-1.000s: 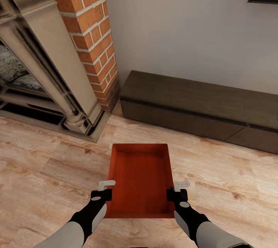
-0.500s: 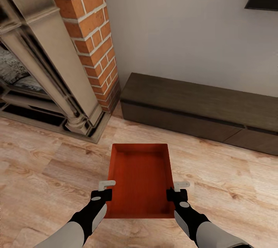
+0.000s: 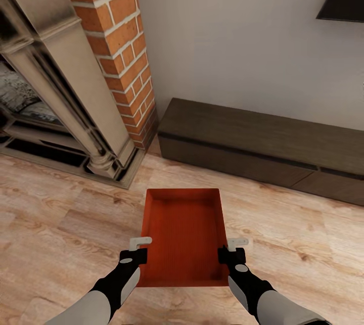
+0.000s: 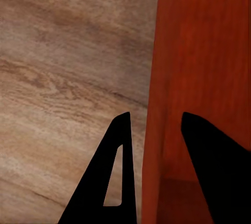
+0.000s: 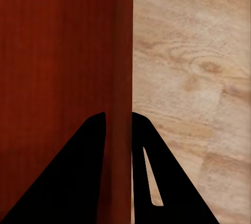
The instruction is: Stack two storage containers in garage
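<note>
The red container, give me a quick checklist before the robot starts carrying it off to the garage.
1. Left claw on the storage container's left wall: ok, a finger on each side in the left wrist view.
2. Right claw on the right wall: ok, fingers straddle it in the right wrist view.
3. Container level: ok, it looks flat in the head view.
4. Container empty: ok, bare bottom.
5. Path ahead: not ok, brick fireplace and dark low cabinet stand in front.
6. Second container's place: cannot tell.
</note>
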Motion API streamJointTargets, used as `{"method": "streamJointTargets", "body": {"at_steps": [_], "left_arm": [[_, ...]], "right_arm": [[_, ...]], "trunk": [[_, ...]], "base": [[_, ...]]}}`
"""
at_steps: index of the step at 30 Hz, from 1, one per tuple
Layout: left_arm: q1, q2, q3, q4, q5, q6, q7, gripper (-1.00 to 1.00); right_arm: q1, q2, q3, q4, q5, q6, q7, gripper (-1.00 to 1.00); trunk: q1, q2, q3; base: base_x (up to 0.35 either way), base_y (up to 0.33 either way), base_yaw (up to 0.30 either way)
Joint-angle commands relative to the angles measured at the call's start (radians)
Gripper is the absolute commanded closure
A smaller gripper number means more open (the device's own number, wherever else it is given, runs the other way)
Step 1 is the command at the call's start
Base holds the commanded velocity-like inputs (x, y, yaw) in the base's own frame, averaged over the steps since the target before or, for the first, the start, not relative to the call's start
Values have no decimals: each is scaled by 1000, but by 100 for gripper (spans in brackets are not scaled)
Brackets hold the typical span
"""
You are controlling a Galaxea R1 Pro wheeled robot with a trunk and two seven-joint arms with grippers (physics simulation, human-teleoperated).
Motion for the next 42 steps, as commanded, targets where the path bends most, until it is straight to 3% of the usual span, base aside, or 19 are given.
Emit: {"method": "streamJointTargets", "body": {"at_steps": [1,42], "left_arm": [[0,1,-4,-2,5,6,9,100],[1,-2,-6,9,4,5,1,100]], "right_arm": [[-1,-1,-11,0,-9,-6,-4,100],[-1,-1,-11,0,-10,-6,-4,100]], "trunk": [[-4,7,3],[-161,294,131]], "base": [[0,0,0],[0,0,0]]}}
